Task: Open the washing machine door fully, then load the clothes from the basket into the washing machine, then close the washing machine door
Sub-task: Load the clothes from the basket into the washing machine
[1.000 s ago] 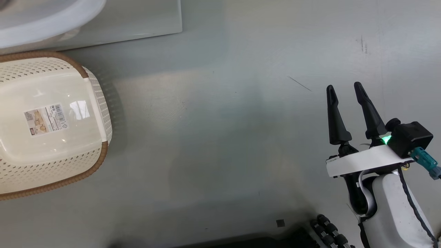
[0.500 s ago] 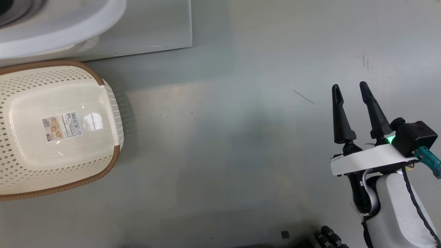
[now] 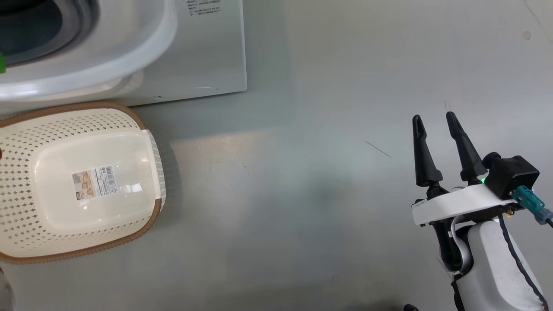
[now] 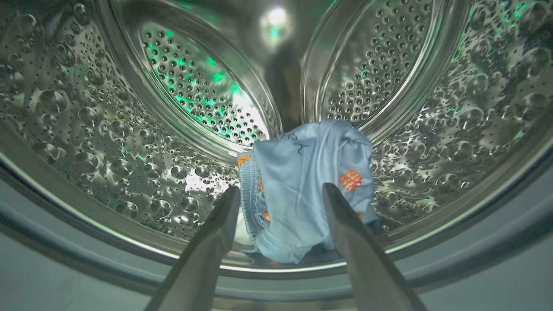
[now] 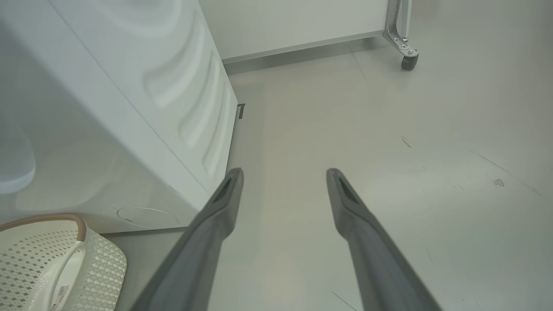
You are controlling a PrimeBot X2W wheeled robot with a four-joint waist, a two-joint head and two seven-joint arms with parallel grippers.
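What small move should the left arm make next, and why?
Probably draw the left gripper straight back out of the drum. It stands open, the blue garment lies free in the drum, and the basket looks empty, so only closing the door seems to remain.

Head cam: washing machine (image 3: pixel 198 52) runs off top & left edges, so I get just a slice of its opening. Print (image 3: pixel 203 6) on its front is too small to read. Basket (image 3: pixel 26 233) clipped at left edge; sticker (image 3: pixel 95 182) text illegible. My right forearm (image 3: pixel 492 268) cut at btm edge. Left wrist cam: my left fingers (image 4: pixel 214 246) cover lower parts of the light blue garment (image 4: pixel 298 181); can't tell if they touch it. Right wrist cam: basket clipped by btm-left corner.
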